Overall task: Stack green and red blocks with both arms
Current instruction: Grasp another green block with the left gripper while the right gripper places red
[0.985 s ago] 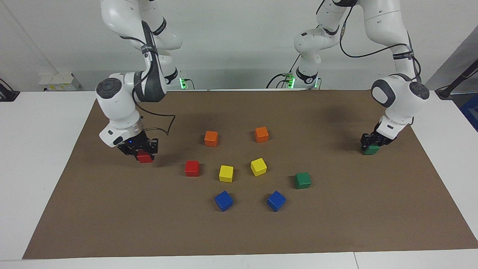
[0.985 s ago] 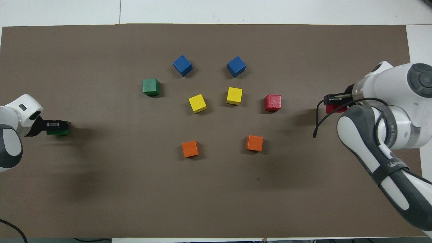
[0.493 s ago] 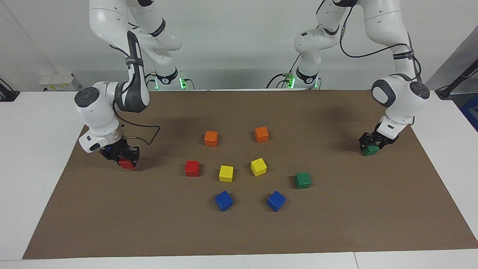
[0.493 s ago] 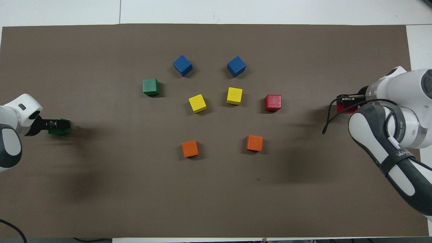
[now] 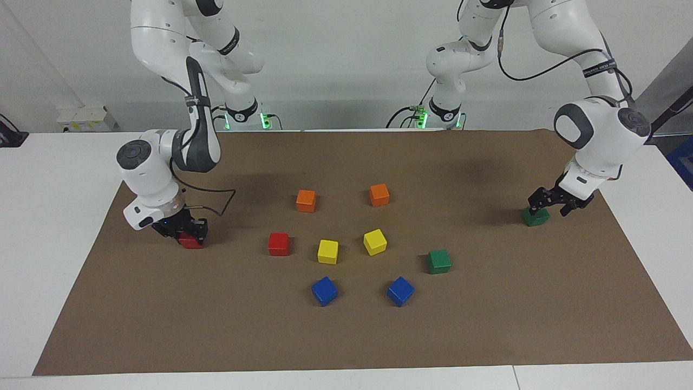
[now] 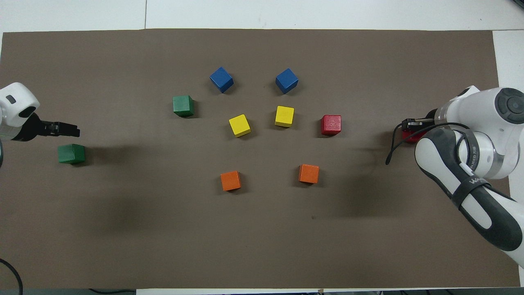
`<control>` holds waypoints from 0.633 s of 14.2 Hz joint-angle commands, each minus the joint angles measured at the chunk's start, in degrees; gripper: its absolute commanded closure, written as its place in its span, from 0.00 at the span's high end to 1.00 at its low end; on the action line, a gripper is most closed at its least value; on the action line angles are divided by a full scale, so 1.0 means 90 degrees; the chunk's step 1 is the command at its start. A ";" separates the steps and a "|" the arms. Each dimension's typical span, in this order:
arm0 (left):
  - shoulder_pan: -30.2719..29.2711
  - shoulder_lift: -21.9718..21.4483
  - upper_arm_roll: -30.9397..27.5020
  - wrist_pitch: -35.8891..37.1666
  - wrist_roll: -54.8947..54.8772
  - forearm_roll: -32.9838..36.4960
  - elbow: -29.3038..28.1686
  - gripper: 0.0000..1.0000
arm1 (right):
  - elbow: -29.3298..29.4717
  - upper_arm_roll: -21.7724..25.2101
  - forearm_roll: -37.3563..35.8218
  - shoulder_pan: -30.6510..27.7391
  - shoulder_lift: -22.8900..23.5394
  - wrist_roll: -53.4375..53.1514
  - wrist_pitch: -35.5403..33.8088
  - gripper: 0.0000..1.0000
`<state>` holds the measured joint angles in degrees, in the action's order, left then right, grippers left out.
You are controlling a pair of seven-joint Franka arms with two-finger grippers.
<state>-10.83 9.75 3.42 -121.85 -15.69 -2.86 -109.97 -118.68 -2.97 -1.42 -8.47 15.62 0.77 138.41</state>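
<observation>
Currently your left tool (image 5: pixel 557 202) hangs spread just above its set-down green block (image 5: pixel 536 217), while your right tool (image 5: pixel 181 232), clamped on a red block (image 5: pixel 190 241), could topple it when releasing.

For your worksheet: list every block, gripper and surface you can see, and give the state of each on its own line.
Left gripper: open, raised just above the end green block.
End green block: released, resting on the mat.
Middle green block: resting, untouched.
Right gripper: shut on a red block.
Held red block: gripped, low at the mat.
Free red block: resting, unstacked.
Orange, yellow, blue blocks: resting singly.
Brown mat: flat.
</observation>
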 commanded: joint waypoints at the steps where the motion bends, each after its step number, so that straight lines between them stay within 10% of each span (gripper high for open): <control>1: 0.0859 0.0469 -0.0068 0.0608 0.0957 -0.0063 0.1074 1.00 | -0.0084 -0.0051 0.0050 -0.0045 -0.0026 0.0021 0.0119 0.00; 9: 0.2462 0.1707 -0.0078 0.0669 0.2649 -0.0053 0.2374 1.00 | -0.0133 -0.0051 0.0050 -0.0036 0.0023 0.0391 0.0177 0.00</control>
<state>8.42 19.41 3.73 -116.41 5.22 -2.92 -94.09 -119.06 -2.99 -1.42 -8.45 15.68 1.61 138.45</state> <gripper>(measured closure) 0.000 0.445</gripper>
